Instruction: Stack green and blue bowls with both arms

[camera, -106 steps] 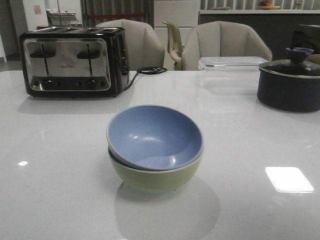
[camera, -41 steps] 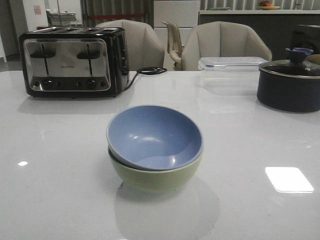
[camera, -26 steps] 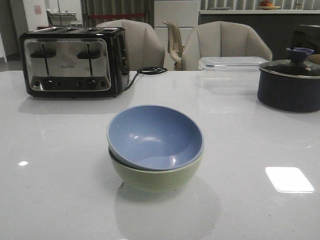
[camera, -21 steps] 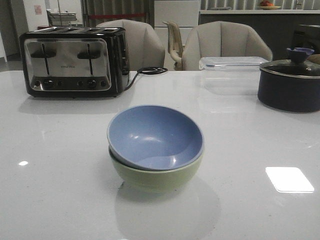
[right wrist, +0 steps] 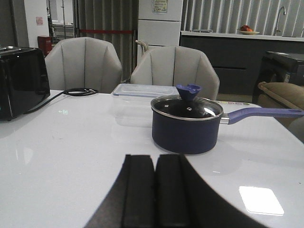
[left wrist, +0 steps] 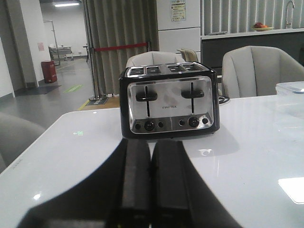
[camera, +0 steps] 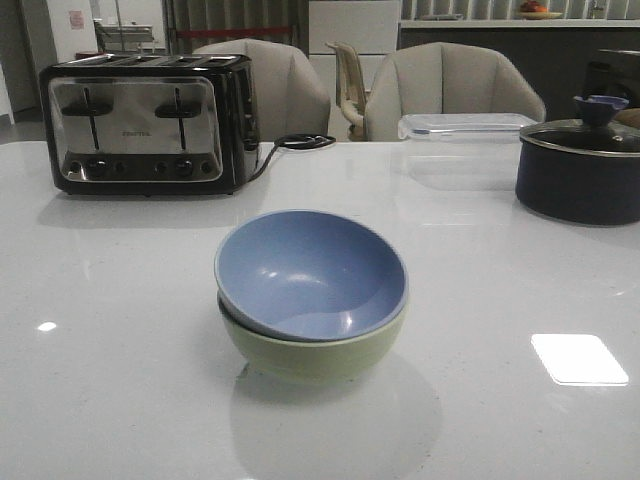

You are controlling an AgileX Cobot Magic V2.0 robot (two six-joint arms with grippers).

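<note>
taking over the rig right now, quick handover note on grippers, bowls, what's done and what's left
Left gripper: shut, empty, off the bowls, facing the toaster.
Right gripper: shut, empty, facing the pot.
Bowls: blue bowl sits nested in the green bowl at mid-table, slightly tilted.
Done: the stack is made and both arms are clear of it.
Left: nothing obvious; perhaps check that the blue bowl sits level.

Bright, sharp frames; tabletop [camera: 120, 330] glare
</note>
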